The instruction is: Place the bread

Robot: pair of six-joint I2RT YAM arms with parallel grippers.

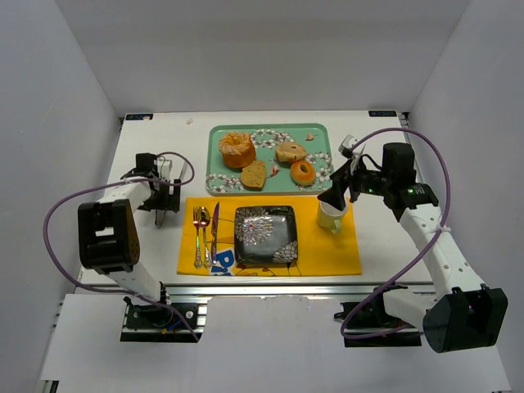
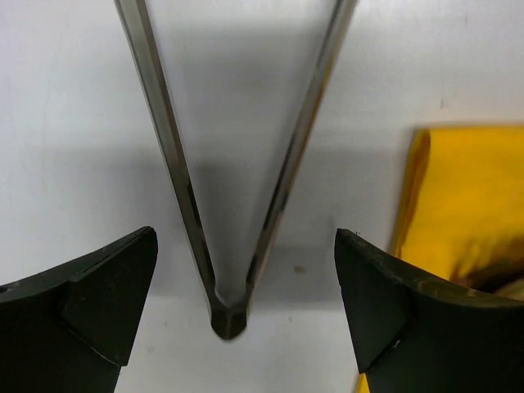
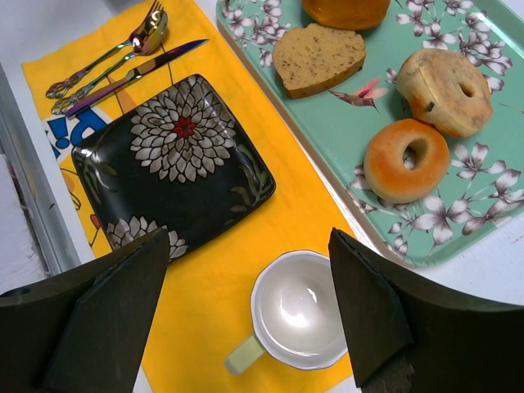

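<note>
The bread lies on a teal floral tray (image 1: 214, 168) at the back: a heart-shaped slice (image 1: 254, 174) (image 3: 318, 59), a bagel (image 1: 291, 151) (image 3: 446, 90), a glazed ring (image 1: 303, 172) (image 3: 407, 160) and a round cake (image 1: 237, 149). A black floral plate (image 1: 266, 235) (image 3: 176, 160) sits on the yellow placemat (image 1: 327, 250). My left gripper (image 1: 164, 203) (image 2: 246, 236) is open over metal tongs (image 2: 228, 315) on the white table, its fingers apart from them. Above a white cup (image 3: 299, 311) (image 1: 330, 217) my right gripper (image 1: 334, 196) (image 3: 248, 237) hangs open and holds nothing.
A fork, spoon and knife (image 1: 203, 233) (image 3: 123, 65) lie on the placemat left of the plate. The cup stands at the placemat's right edge, just in front of the tray. White walls enclose the table on three sides.
</note>
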